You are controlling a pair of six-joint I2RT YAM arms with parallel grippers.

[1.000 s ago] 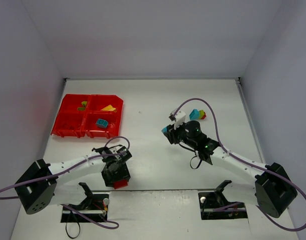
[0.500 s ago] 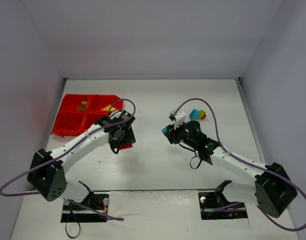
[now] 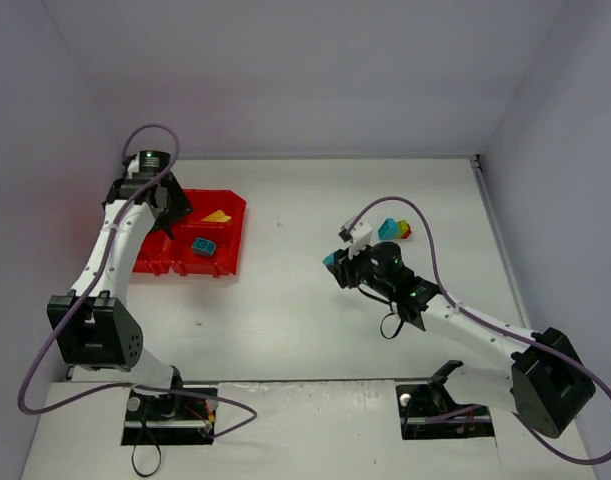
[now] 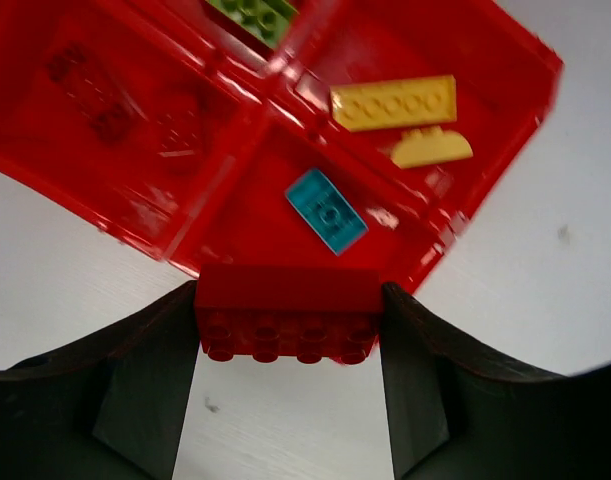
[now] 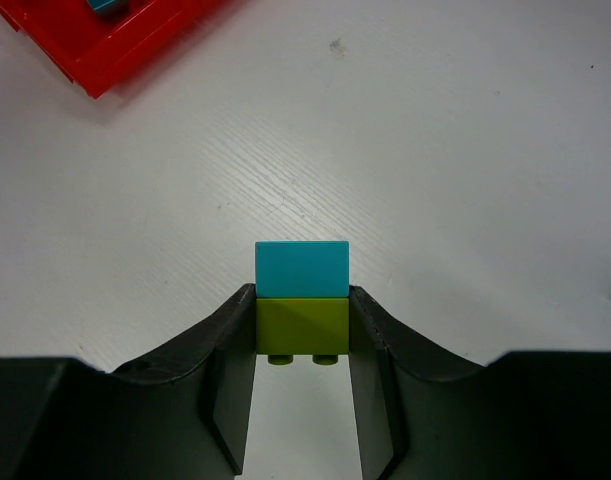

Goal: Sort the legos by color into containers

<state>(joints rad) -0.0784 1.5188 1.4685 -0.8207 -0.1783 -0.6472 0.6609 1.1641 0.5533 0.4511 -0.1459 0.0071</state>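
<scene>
My left gripper (image 4: 288,325) is shut on a red lego (image 4: 288,300) and holds it above the near edge of the red tray (image 4: 485,190). In the top view the left gripper (image 3: 163,210) hangs over the tray's (image 3: 190,270) left half. The compartments hold a teal lego (image 4: 327,210), two yellow legos (image 4: 393,102), a green lego (image 4: 253,12) and dark red legos (image 4: 85,85). My right gripper (image 5: 302,340) is shut on a lime green lego (image 5: 302,325) with a teal lego (image 5: 301,268) stuck to it, above bare table (image 3: 334,260).
A small pile of loose teal, yellow and red legos (image 3: 393,230) lies behind the right gripper. A corner of the tray (image 5: 105,50) shows at the top left of the right wrist view. Walls enclose the table on three sides.
My left arm has swung from the table's near edge up and back to the tray, carrying the red lego. The right arm has not moved.
</scene>
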